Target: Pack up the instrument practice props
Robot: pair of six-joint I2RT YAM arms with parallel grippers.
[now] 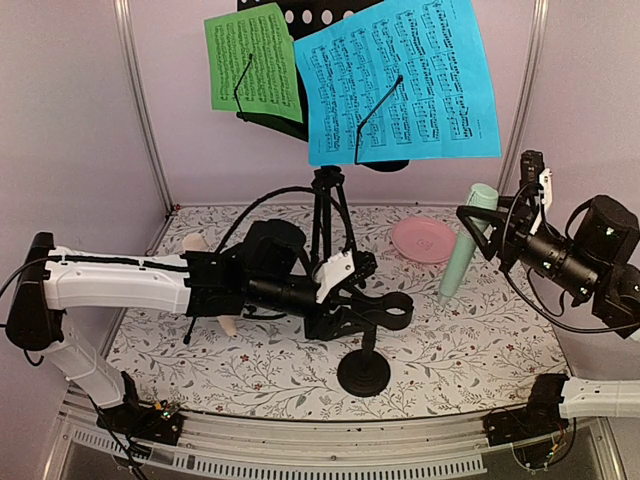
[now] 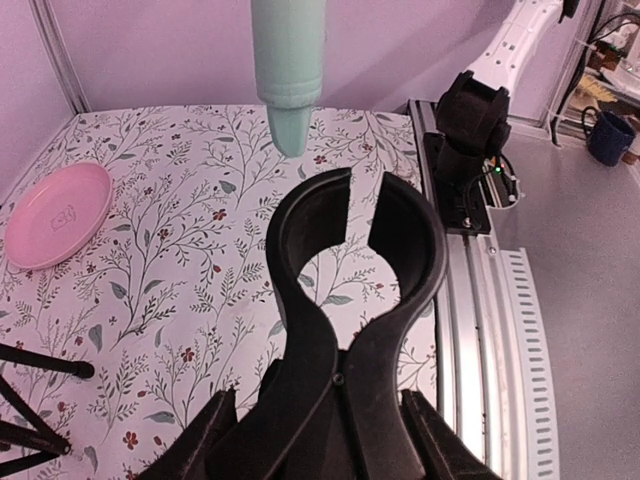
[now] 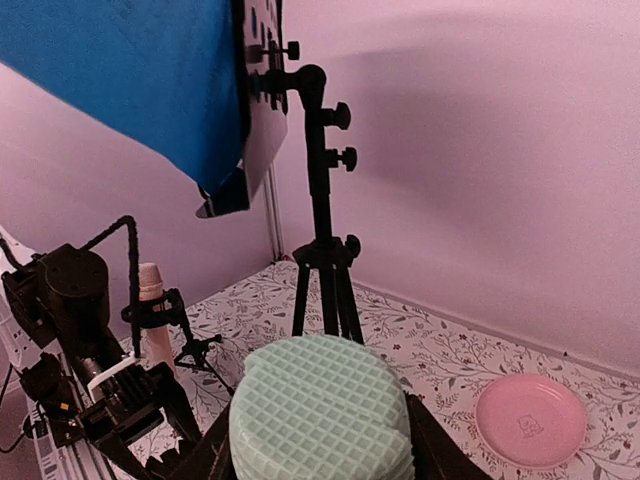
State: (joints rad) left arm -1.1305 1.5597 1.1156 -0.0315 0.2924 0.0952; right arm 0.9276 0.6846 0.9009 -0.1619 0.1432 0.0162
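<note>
The black tripod music stand point(image 1: 330, 210) stands at the back and holds a green page point(image 1: 255, 62) and a blue page point(image 1: 400, 80). My left gripper point(image 1: 350, 310) is shut on the clip of a black mic holder point(image 1: 385, 312) with a round base point(image 1: 363, 375). The empty clip fills the left wrist view point(image 2: 355, 260). My right gripper point(image 1: 482, 232) is shut on the mint microphone point(image 1: 462, 250) and holds it above the table, tip down. Its waffled head shows in the right wrist view point(image 3: 320, 410). The beige microphone point(image 3: 150, 320) sits in a second holder, partly hidden behind my left arm point(image 1: 195, 243).
A round pink plate point(image 1: 423, 240) lies at the back right of the floral mat, beside the mint microphone. The tripod legs point(image 3: 320, 290) spread over the back middle. Purple walls and metal posts close in three sides. A rail point(image 2: 470, 270) runs along the near edge.
</note>
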